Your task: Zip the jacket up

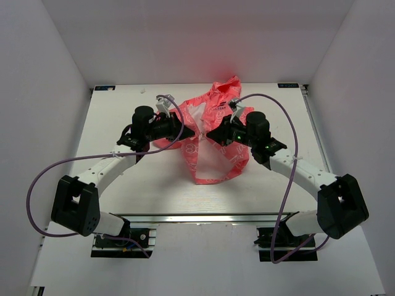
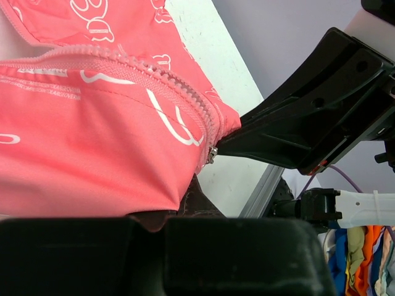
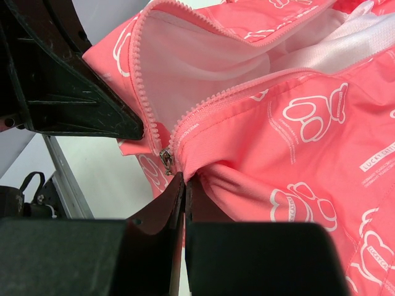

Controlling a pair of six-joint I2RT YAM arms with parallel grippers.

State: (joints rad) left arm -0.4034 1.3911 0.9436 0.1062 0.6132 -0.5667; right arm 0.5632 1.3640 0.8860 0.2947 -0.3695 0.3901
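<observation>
- Coral-pink thin fabric with a white printed pattern: the jacket (image 1: 216,111) lies crumpled at the middle of the white table (image 1: 123,185), between the 2 arms. It runs from near the far edge toward the near side.
- The front of the jacket is open for most of its length. The white lining (image 3: 185,68) shows between the 2 rows of pink zipper teeth (image 2: 185,92), which spread apart above the point where they meet.
- The small metal zipper slider (image 3: 165,158) sits where the 2 rows join, close to the jacket's edge, and hangs well above the table.
- The left gripper (image 1: 192,132) reaches in from the left. Its jaws are closed, and in its own wrist view the pink cloth folds down into the pressed-together fingers (image 2: 203,206), so it has hold of the jacket just beside the slider.
- The right gripper (image 1: 211,134) reaches in from the right. Its jaws are also pressed together, with only a thin seam between them, and they pinch a fold of pink fabric just below the slider.
- The 2 gripper tips point at each other and are very near, with the slider and the bottom of the zipper between them. Whether the tips touch cannot be told.
- A purple cable (image 1: 37,185) loops out from each arm over the table.
</observation>
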